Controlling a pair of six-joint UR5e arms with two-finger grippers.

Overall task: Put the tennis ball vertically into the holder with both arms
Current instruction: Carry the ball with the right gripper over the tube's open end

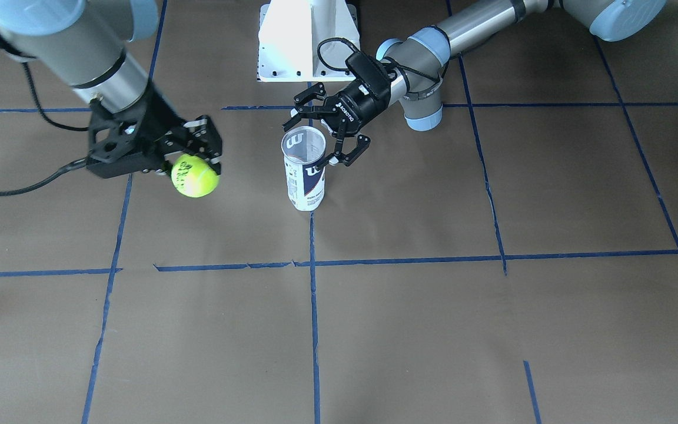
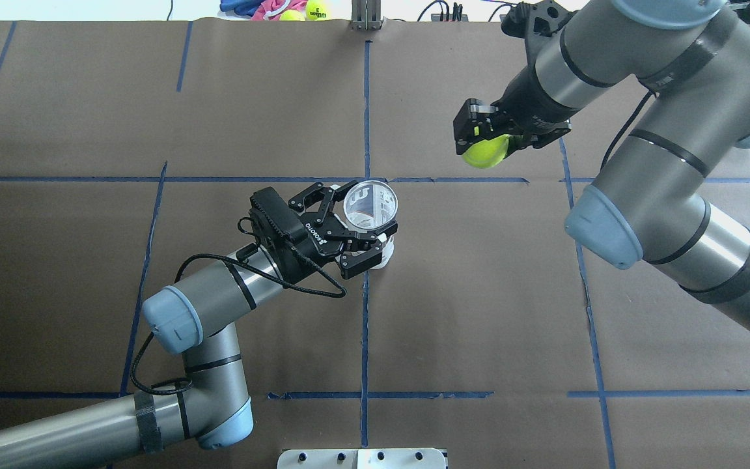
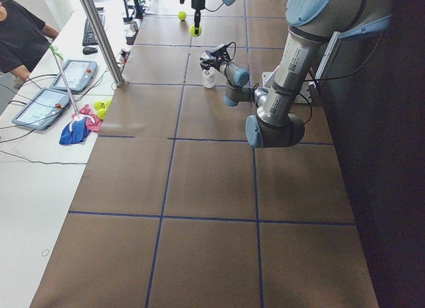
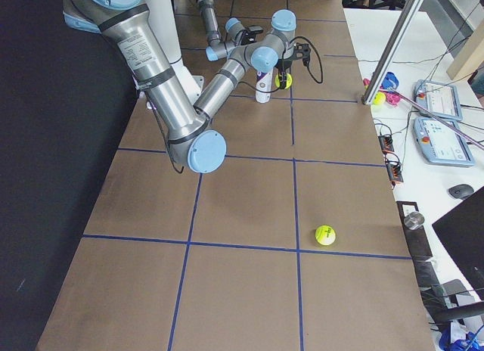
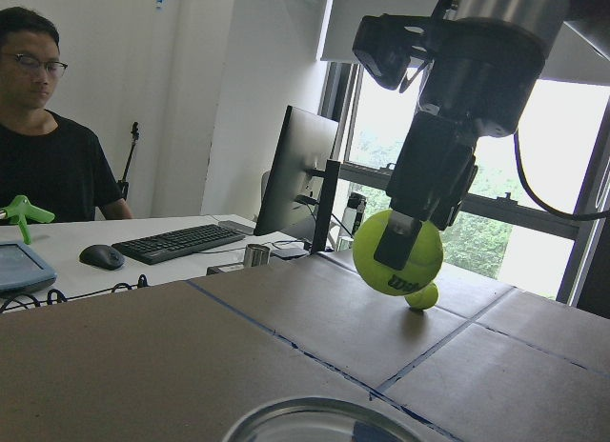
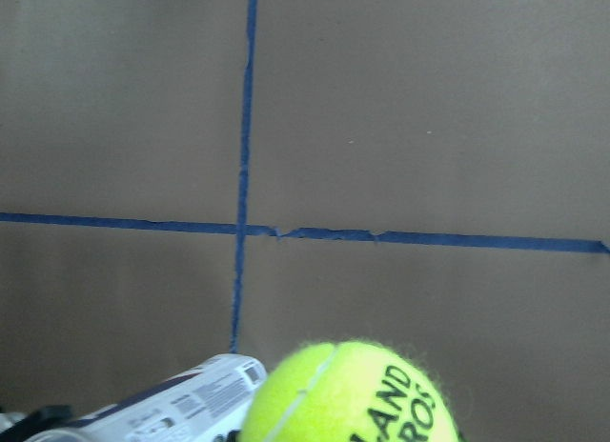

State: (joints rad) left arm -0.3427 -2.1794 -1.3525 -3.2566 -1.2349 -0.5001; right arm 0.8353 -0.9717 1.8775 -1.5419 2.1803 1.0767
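The holder (image 1: 305, 171), a clear can with a white and navy label, stands upright on the table with its mouth open upward (image 2: 370, 203). My left gripper (image 1: 309, 143) reaches in from the side, one finger on each side of the can near its rim, and is wide open. My right gripper (image 1: 198, 162) is shut on the tennis ball (image 1: 195, 175) and holds it above the table, off to the can's side and farther from the base (image 2: 486, 151). The right wrist view shows the ball (image 6: 353, 394) beside the can's label (image 6: 181, 404).
A second tennis ball (image 4: 325, 234) lies on the table far toward my right end. The white pedestal base (image 1: 306, 41) stands behind the can. More balls (image 2: 315, 9) lie beyond the far edge. An operator (image 5: 43, 166) sits at the side desk.
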